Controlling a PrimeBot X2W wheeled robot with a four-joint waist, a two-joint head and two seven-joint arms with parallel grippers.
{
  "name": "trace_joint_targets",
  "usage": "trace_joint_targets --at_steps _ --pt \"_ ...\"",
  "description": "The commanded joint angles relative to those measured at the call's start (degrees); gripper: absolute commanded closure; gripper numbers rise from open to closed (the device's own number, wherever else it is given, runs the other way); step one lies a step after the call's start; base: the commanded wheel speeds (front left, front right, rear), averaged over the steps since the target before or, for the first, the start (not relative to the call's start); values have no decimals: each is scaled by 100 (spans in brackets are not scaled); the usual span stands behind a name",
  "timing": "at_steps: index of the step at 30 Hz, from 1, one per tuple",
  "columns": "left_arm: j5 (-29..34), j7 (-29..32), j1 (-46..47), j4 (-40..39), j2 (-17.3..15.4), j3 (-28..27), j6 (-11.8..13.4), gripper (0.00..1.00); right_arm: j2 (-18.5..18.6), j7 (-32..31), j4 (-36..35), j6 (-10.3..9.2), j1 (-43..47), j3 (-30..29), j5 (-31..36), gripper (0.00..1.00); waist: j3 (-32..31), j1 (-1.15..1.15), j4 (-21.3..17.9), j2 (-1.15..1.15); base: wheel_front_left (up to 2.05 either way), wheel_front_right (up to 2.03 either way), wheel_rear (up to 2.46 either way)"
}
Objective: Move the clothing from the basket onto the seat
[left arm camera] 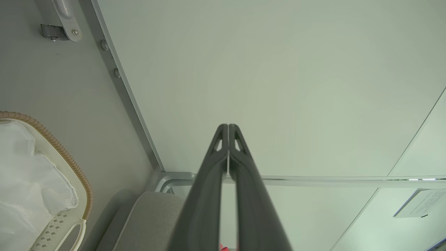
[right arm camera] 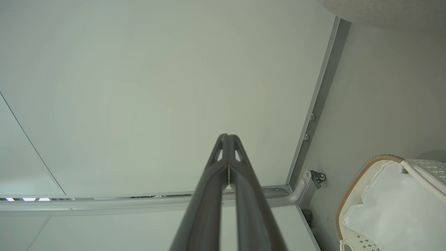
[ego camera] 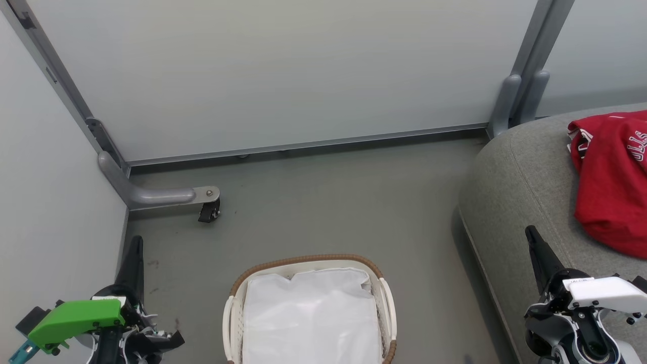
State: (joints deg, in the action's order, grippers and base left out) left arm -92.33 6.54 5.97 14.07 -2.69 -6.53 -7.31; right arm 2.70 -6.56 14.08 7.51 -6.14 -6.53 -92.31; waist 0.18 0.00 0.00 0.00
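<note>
Right gripper (right arm camera: pixel 228 137) closed; head view: clothing (ego camera: pixel 609 192), perhaps both.

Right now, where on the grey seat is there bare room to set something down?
The seat is bare along its left edge and rounded far corner, left of the clothing. Its right side is crowded by that red heap.

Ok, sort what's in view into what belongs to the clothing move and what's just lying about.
Belongs to the job:
red clothing, lying on the seat
grey seat
white basket

Just lying about:
white cloth liner, inside the basket
partition panels
caster wheel
floor
</note>
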Motion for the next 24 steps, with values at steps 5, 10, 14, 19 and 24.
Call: trace_joint_targets --at_steps 5,10,14,19,24 --pt "-17 19 56 -10 -35 -13 -37 100 34 -15 -22 -4 -11 -11 -20 100 0 0 0 0 0 0 0" --pt "-17 19 56 -10 -35 -13 -37 100 34 -15 -22 -4 -11 -11 -20 100 0 0 0 0 0 0 0" --pt "-18 19 56 -10 -35 -13 -37 100 34 -15 -22 -4 -11 -11 -20 100 0 0 0 0 0 0 0" --pt "-18 19 56 -11 -35 -13 -37 100 34 -15 -22 -4 -11 -11 -20 100 0 0 0 0 0 0 0" --pt "-18 19 56 -11 -35 -13 -37 100 34 -15 -22 -4 -11 -11 -20 100 0 0 0 0 0 0 0"
